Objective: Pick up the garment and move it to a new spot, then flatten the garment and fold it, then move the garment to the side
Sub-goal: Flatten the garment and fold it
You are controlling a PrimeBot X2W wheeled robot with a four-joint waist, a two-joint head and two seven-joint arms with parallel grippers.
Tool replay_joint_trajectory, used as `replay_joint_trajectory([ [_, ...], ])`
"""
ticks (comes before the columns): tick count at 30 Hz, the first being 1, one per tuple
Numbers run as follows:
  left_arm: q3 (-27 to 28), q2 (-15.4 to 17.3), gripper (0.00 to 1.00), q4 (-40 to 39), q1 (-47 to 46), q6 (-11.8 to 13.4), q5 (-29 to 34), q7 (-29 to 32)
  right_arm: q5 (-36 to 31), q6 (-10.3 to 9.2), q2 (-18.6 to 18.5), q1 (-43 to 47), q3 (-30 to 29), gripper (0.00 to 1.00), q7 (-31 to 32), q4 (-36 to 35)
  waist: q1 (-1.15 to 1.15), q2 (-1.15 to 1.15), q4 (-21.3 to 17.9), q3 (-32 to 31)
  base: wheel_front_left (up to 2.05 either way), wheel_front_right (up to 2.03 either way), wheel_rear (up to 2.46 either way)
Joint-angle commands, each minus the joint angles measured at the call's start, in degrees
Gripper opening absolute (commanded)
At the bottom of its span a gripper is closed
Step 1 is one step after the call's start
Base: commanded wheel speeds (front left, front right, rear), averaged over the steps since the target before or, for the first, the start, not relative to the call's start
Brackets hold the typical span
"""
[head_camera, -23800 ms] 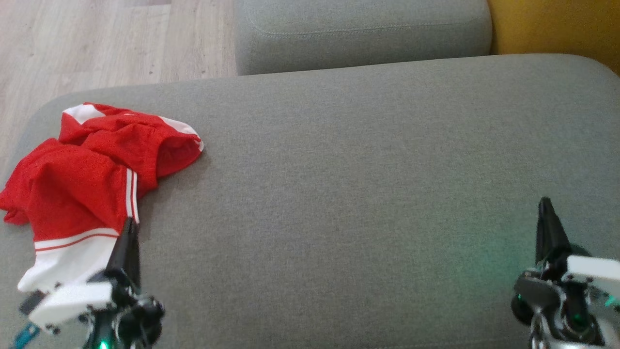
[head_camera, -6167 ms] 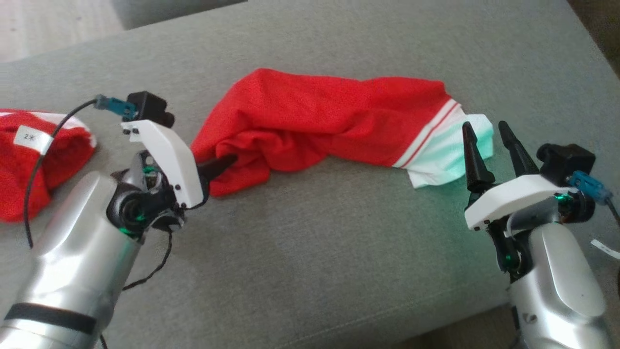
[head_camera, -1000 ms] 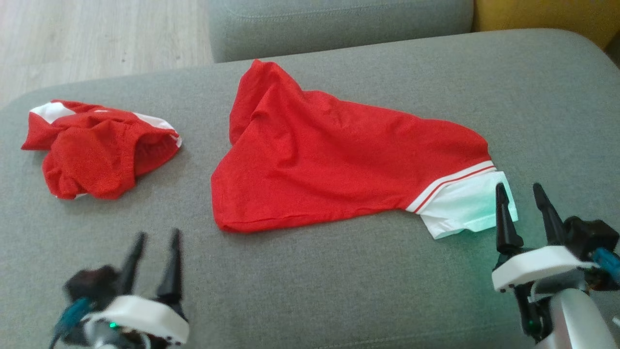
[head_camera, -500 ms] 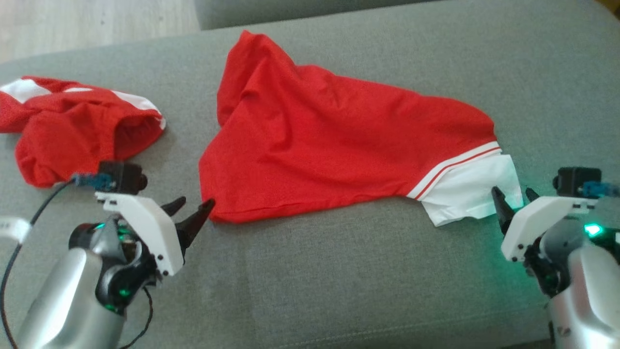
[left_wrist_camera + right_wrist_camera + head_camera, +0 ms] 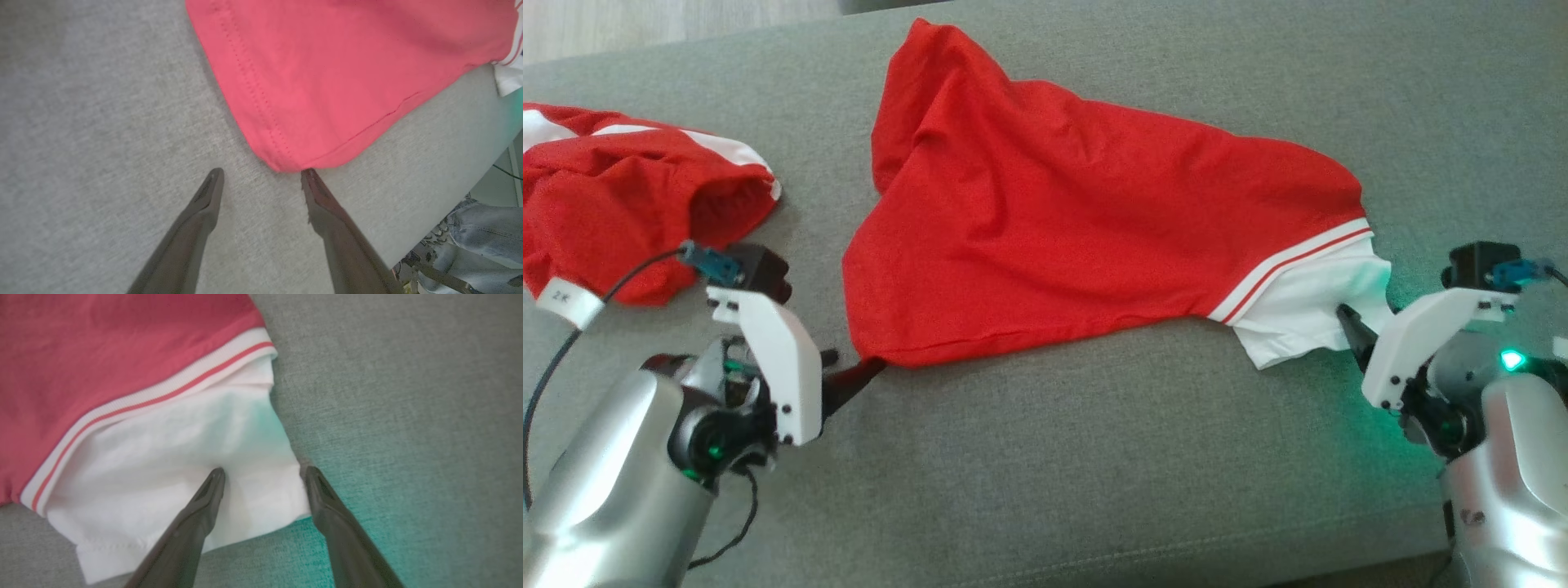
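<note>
The garment (image 5: 1086, 220) is red with a striped white band and a white end; it lies spread across the grey cushion (image 5: 1045, 482). My left gripper (image 5: 849, 371) is open at the garment's near left corner (image 5: 286, 161), one fingertip (image 5: 308, 175) touching the hem, nothing between the fingers. My right gripper (image 5: 261, 471) is open over the white end (image 5: 175, 465), one finger above the cloth and the other at its side edge. In the head view one dark finger (image 5: 1352, 331) of it shows at the white corner (image 5: 1307, 318).
A second red and white garment (image 5: 629, 220) lies crumpled at the cushion's left. Wood floor (image 5: 645, 20) shows beyond the cushion's far edge. In the left wrist view a person's jeans-clad leg (image 5: 486, 241) shows past the cushion's edge. Bare cushion spreads in front.
Both grippers have moved in to the garment's near corners, the left to the red hem corner and the right onto the white end. The head camera has tilted down further.
</note>
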Motion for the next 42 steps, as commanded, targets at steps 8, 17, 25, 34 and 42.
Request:
replay_joint_trajectory([
  [8, -1.04, 2.20, 1.00, 0.99, -6.15, -0.33, -5.26, -1.67, 3.31, -0.04, -0.22, -1.02, 3.63, 1.00, 4.14, -1.63, -0.01, 0.00, -0.73, 0.75, 0.00, 0.00, 0.00],
  [17, -4.62, 3.88, 0.00, 2.91, -7.49, -0.34, -9.34, -5.17, 8.48, -0.04, -2.19, 0.08, 7.53, 0.00, 2.11, -3.89, -0.01, 0.00, -0.87, -0.68, 0.00, 0.00, 0.00],
  [25, -6.50, 5.93, 0.00, 1.57, -7.84, -0.34, -11.31, -9.38, 15.54, -0.04, -3.53, 1.32, 7.89, 0.00, -2.32, -9.91, -0.01, 0.00, -0.52, -2.97, 0.00, 0.00, 0.00],
  [34, -5.98, 7.33, 0.00, -1.37, -14.34, -0.34, -9.27, -18.09, 22.65, -0.04, -5.55, -3.51, 9.64, 0.00, -10.99, -18.42, -0.01, 0.00, 0.07, 1.21, 0.00, 0.00, 0.00],
  [42, -8.34, 6.03, 0.00, 2.58, -31.54, -0.34, -4.43, -19.70, 26.58, -0.04, -7.49, -21.11, 13.72, 0.00, -16.43, -14.86, -0.01, 0.00, 1.66, 10.85, 0.00, 0.00, 0.00],
])
